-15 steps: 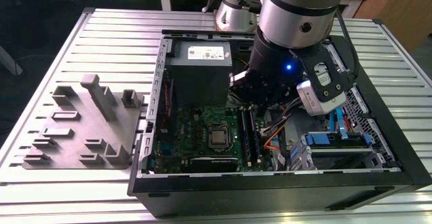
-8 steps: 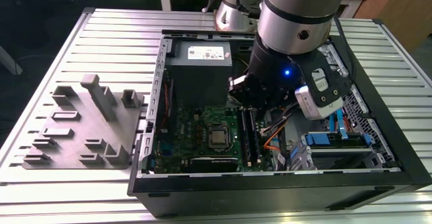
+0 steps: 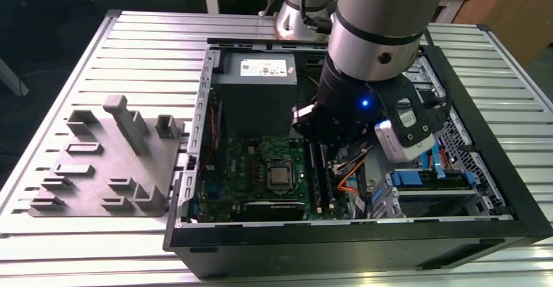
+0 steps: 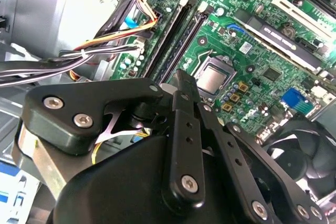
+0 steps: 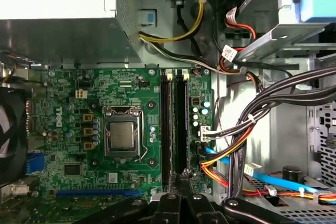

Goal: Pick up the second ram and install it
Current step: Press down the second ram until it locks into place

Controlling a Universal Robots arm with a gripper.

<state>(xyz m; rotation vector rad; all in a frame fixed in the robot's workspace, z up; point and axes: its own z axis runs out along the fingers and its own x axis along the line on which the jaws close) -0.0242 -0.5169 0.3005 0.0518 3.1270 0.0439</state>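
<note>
The gripper (image 5: 182, 178) hangs over the motherboard (image 5: 73, 124), its jaws clenched together. Their tips sit at the RAM slots (image 5: 175, 124), beside the CPU socket (image 5: 122, 136)

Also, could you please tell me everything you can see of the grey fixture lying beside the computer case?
The grey fixture is a flat, matte base plate, plastic by its look, carrying upright blocks: one tall slab near its middle, a shorter post beside that, and several low slotted holders around them. It lies flat on the ribbed metal table, on the exterior view's left of the open computer case, its edge close to the case's side; whether they touch I cannot tell.
</note>
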